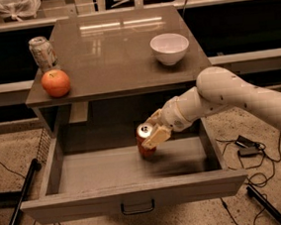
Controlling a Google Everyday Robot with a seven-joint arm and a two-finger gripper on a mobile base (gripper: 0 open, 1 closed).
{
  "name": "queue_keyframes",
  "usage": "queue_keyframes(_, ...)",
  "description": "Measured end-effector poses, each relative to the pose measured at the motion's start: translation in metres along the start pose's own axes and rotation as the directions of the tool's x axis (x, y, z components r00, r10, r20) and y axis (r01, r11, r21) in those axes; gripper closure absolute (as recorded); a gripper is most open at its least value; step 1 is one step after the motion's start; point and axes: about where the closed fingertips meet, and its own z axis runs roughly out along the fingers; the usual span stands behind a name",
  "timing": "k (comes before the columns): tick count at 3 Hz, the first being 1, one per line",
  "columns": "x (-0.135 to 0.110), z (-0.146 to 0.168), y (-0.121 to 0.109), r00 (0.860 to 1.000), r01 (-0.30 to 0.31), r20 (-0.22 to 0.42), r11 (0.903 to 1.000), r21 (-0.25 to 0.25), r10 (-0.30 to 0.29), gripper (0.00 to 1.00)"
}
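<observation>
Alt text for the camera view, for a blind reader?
The gripper, reaching in from the right, is shut on a red can held upright inside the open drawer of a table. On top sit a white bowl, an orange fruit and a silver can.

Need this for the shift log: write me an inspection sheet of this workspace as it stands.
Surface: glossy grey-brown table top; grey open drawer pulled out below it.
Job's things: red drinks can with a silver lid, upright inside the drawer, low near its floor.
Clutter: white round bowl, round orange fruit and pale silver can, all on the table top.
Grippers: gripper inside the drawer, shut on the red drinks can.
Cables: black cables on the floor at the right.
Surroundings: speckled floor; black pole lying left of the drawer; white plastic bag behind the table.
</observation>
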Motion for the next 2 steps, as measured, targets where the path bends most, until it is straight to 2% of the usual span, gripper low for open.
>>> queue_keyframes(1, 0.0075, 0.0014, 0.0018, 1.0, -0.023, 0.008, 0.9997, -0.012, 0.023, 0.83)
queue_keyframes(2, 0.0065, 0.0032, 0.0026, 1.0, -0.021, 0.008, 0.9997, -0.015, 0.021, 0.6)
